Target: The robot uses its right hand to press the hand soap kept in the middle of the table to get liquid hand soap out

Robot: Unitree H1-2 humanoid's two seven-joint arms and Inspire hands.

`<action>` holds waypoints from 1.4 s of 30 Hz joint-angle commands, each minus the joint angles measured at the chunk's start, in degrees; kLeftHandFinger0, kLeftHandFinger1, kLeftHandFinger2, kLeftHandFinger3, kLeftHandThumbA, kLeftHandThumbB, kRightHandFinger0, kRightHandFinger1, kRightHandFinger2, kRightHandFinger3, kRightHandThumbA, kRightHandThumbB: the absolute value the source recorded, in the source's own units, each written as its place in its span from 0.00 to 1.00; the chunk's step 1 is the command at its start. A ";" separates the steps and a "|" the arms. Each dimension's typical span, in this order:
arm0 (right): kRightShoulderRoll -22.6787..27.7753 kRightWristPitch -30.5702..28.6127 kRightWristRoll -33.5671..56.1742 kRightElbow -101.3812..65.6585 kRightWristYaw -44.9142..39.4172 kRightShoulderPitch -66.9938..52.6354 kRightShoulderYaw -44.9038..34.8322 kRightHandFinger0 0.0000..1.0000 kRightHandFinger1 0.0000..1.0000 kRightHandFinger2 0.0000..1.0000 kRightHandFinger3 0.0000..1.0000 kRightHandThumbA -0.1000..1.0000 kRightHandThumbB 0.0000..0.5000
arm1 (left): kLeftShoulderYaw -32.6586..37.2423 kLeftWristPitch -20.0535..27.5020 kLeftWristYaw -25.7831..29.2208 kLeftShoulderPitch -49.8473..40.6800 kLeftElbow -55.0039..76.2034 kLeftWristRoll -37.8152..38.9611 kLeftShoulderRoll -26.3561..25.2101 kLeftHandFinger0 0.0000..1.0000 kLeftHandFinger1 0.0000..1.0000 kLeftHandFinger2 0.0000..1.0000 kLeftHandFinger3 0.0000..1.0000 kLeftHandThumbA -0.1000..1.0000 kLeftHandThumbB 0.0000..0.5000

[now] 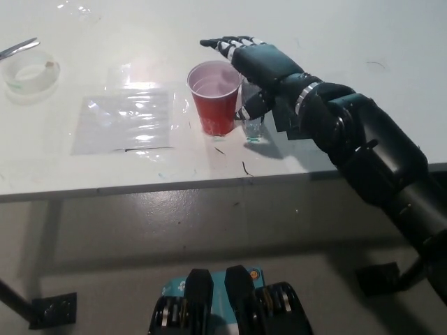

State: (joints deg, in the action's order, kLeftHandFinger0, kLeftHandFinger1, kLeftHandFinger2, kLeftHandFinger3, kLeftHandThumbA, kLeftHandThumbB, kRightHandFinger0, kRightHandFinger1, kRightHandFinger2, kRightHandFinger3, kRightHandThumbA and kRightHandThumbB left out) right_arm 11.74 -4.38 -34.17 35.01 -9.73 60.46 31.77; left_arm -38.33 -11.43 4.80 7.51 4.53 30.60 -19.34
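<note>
The right hand (257,61) covers the soap bottle (253,128) except its base; its pump is hidden.

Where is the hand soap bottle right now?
In the head view the hand soap bottle stands near the table's middle, just right of the red cup, mostly covered by the black right hand over it.

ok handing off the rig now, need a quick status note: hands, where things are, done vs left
Right hand: black, fingers spread, palm over the clear soap pump bottle, hiding its pump top; contact not visible.
Left hand: not in view.
Bottle stands mid-table just right of the red plastic cup, apart from the black mat.
Done: hand brought over the pump.
Left: press down; no soap seen dispensed yet.
</note>
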 commanded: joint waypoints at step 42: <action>-2.85 -7.21 -4.53 7.35 6.29 -1.65 -2.74 1.00 1.00 1.00 1.00 1.00 0.89 | 0.68 5.99 -3.15 3.16 -1.65 1.73 -1.93 0.00 0.00 0.09 0.30 0.81 0.16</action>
State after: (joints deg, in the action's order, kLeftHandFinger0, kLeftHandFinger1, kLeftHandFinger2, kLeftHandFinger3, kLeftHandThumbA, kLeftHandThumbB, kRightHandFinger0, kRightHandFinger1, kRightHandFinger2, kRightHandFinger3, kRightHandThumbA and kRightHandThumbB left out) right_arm 9.77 -9.69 -38.99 41.48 -4.69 58.91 29.15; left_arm -38.01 -8.67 3.07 9.22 2.39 32.36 -19.39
